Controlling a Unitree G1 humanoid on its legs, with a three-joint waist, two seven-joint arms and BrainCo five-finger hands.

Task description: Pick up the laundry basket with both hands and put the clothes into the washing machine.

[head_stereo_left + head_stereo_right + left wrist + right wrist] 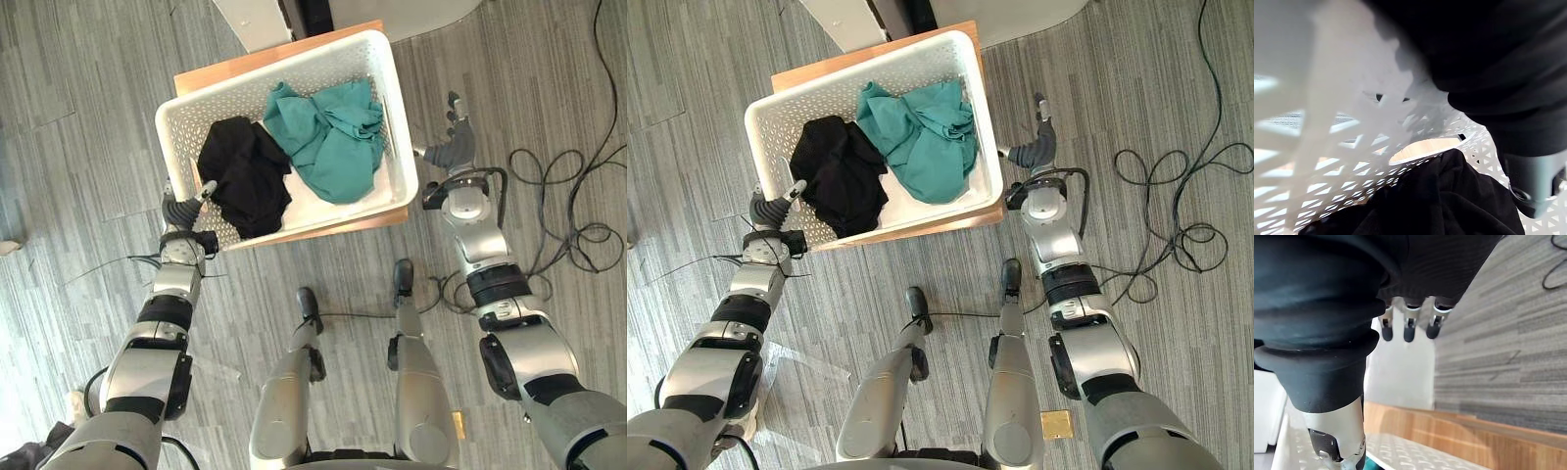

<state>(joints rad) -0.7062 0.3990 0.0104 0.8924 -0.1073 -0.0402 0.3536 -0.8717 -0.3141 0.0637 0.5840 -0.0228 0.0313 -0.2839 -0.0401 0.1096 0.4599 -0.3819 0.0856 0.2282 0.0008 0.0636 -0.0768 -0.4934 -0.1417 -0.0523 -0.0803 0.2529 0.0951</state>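
Left hand (184, 211) sits at basket's (181, 142) near left corner, right up against the perforated wall. The left wrist view looks at white mesh from very close, with dark cloth behind it. Can't tell whether this hand grips the wall or just rests on it.

Right hand (453, 145) is out at the basket's right side, level with the near half of the right wall, just beside it, and looks apart from it. Its fingers (1409, 330) are straight and relaxed, holding nothing, pointing away over the floor (88, 147). The right wrist view also catches the basket rim and the wooden table edge below the hand.

Basket is white, rectangular, and sits flat on a low wooden table (201, 78), turned slightly askew to the robot. The table edge peeks out along the basket's far and near sides.

Two clothes lie inside. Black garment (245, 176) is bunched in the near left part. Teal garment (333, 137) is crumpled in the far right part, touching the black one in the middle. Bare white basket bottom shows between them and the near right corner.

White unit (257, 22) stands past the table, too cropped to identify.
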